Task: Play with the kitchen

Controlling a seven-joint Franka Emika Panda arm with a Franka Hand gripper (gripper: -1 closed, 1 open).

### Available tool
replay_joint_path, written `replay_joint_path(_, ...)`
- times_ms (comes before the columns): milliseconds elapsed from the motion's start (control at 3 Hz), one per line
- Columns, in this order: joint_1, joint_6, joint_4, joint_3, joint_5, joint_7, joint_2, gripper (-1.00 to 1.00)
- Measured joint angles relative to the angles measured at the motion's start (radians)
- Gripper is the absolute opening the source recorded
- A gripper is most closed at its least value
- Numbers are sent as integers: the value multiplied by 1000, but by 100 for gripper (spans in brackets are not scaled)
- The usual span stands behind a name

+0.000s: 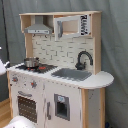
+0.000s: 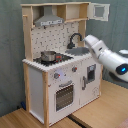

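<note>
Standing upright, kitchen (image 1: pixel 57 82) (image 2: pixel 60 70); faucet (image 2: pixel 75 39) spout curving toward sink; end effector state unclear.

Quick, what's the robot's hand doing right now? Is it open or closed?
Gripper: cannot be told. In the second exterior view the robot arm reaches toward the kitchen near the sink, but its tip is hidden.

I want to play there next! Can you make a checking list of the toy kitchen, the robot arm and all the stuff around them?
Surface: wooden tabletop, bare where seen.
Job's things: kitchen upright; pot on stovetop; black faucet by grey sink; upper cabinet door open.
Clutter: nothing seen.
Grippers: white arm reaches toward the sink side; gripper hidden.
Cables: nothing seen.
Surroundings: grey curtain behind.
</note>
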Motion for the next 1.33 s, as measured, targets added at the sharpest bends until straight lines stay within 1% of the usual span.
replay_joint_path(333, 41, -57, 2, -56, -39, -29, -3, 100)
replay_joint_path(667, 80, -119, 9, -104, -86, -45, -7, 100)
replay_joint_path(1333, 154, -256, 32, -180, -191, -45, -15, 100)
